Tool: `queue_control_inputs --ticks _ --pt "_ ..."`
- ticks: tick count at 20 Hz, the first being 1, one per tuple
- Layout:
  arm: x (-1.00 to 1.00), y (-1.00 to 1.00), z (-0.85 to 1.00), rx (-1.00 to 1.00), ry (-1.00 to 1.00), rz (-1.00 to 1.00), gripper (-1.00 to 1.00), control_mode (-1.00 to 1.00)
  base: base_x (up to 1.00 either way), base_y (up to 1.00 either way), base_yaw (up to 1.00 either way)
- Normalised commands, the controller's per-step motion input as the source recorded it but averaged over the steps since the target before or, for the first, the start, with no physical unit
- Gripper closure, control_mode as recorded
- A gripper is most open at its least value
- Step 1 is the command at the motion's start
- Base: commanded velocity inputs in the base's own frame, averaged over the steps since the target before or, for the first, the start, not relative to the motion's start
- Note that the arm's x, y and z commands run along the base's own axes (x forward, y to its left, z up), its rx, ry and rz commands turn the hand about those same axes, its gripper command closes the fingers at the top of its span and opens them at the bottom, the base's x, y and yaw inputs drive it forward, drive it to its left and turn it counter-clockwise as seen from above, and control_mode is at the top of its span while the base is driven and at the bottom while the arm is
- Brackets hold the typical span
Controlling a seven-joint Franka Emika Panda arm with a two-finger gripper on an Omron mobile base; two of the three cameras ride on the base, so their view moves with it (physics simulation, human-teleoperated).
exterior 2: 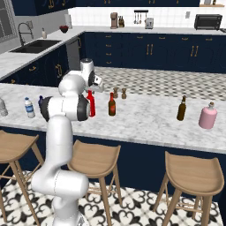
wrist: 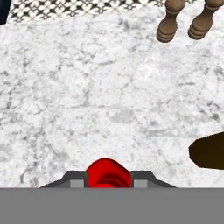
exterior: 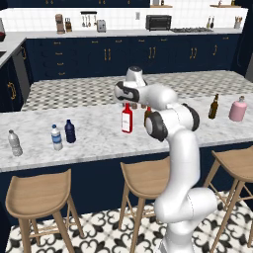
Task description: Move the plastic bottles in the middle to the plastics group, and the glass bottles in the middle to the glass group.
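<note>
Marble counter (exterior: 99,133) carries everything: the navy bottle (exterior: 70,131) already stands beside the plastics; the pincer (wrist: 109,180) seems clenched on the red bottle (exterior: 127,118), the brown bottle (exterior 2: 112,105) just beside it.

Both base views sit behind the stools, angled down at the marble counter (exterior: 99,133), sharing it from left and right. Hand view looks straight down, close above it.

Flat-sided bottle (exterior: 127,120) left of slim bottle (exterior 2: 112,106)
</note>
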Motion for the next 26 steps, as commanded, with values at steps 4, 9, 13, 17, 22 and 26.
queue_control_inputs --ticks 4,9,13,17,22,26 --pt "-0.58 -0.02 0.05 0.0 -0.01 0.0 1.0 -1.0 0.0 0.0 0.0" --pt "-0.73 -0.14 0.28 0.0 -0.11 0.0 1.0 -1.0 0.0 0.0 0.0" --pt "-0.85 -0.45 0.2 0.0 -0.21 0.0 1.0 -1.0 0.0 0.0 0.0" --pt "-0.87 -0.67 0.13 0.0 -0.28 0.03 1.0 -1.0 0.0 0.0 0.0" --pt "-0.66 -0.78 0.15 0.0 -0.12 0.01 1.0 -1.0 0.0 0.0 0.0" --pt "-0.32 -0.9 0.19 0.0 0.0 0.0 1.0 -1.0 0.0 0.0 0.0"
